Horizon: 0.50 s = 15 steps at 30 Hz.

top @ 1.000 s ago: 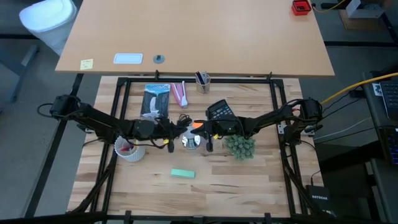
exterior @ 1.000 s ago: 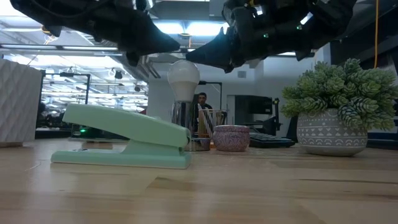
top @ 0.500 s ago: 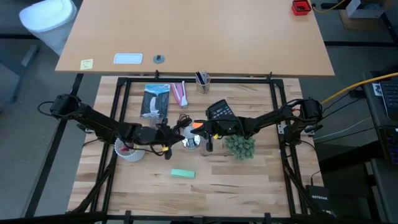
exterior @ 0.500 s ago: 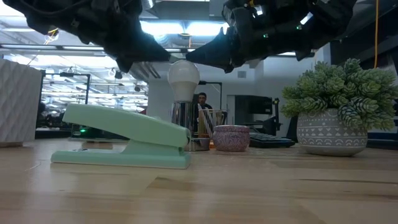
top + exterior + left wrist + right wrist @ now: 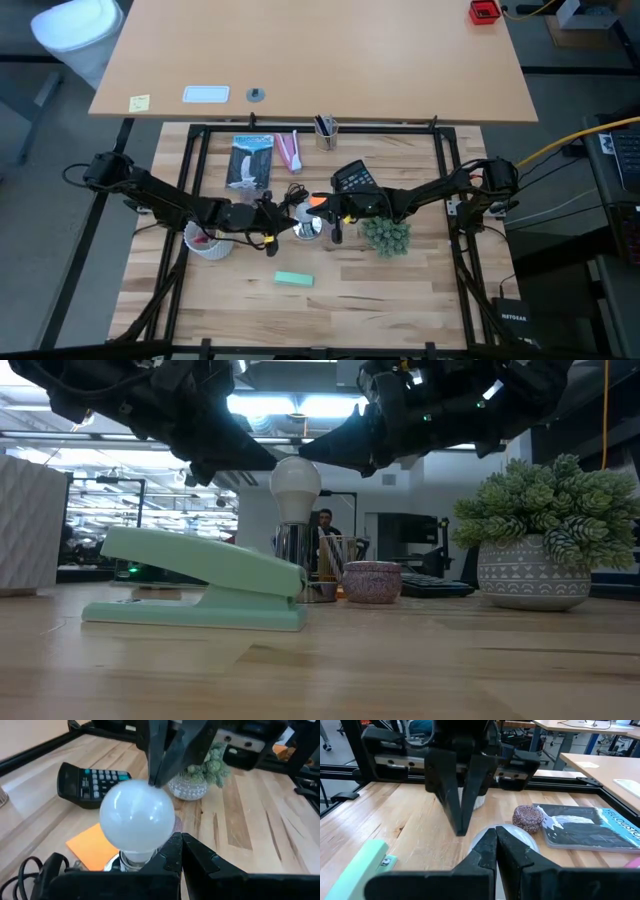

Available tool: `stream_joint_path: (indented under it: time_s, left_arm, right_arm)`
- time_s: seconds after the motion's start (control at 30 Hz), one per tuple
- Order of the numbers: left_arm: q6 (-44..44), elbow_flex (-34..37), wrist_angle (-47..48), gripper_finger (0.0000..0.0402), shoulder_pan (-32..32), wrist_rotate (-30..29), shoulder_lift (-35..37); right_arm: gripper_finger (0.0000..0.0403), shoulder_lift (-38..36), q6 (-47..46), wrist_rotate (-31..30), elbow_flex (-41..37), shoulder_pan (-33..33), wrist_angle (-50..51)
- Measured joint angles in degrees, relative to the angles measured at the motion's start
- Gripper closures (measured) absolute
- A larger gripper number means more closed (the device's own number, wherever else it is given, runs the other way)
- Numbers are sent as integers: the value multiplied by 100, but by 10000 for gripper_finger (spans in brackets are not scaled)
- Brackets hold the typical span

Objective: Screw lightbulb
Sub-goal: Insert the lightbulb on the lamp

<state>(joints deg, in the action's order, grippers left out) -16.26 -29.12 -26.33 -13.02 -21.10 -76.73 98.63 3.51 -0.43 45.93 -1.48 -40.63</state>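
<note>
Bulb (image 5: pixel 295 488) stands upright in its socket, left gripper (image 5: pixel 262 458) and right gripper (image 5: pixel 312 450) pinched closed, tips just beside its top.

Both my arms matte black, slender segmented links with bulkier joint housings, seen from high view. Left arm (image 5: pixel 160 200) and right arm (image 5: pixel 440 190) each trail thin black cables along links. Shoulder bases sit on black frame rails at worktop edges. Fingers (image 5: pixel 200 860) dark, tapering to narrow wedge tips, smooth faces. Small lit points glow on right arm's wrist housing in low view.
</note>
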Motion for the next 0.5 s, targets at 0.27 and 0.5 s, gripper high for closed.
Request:
stream_joint_path:
  time_s: [0.27, 0.5]
  left_arm:
    - [-30, 0, -23, 402, 4, -218, -72]
    - [-30, 0, 20, 401, 9, -372, -72]
  right_arm:
    - [391, 0, -13, 0, -2, 0, 3]
    - [391, 0, -17, -4, -2, 0, 12]
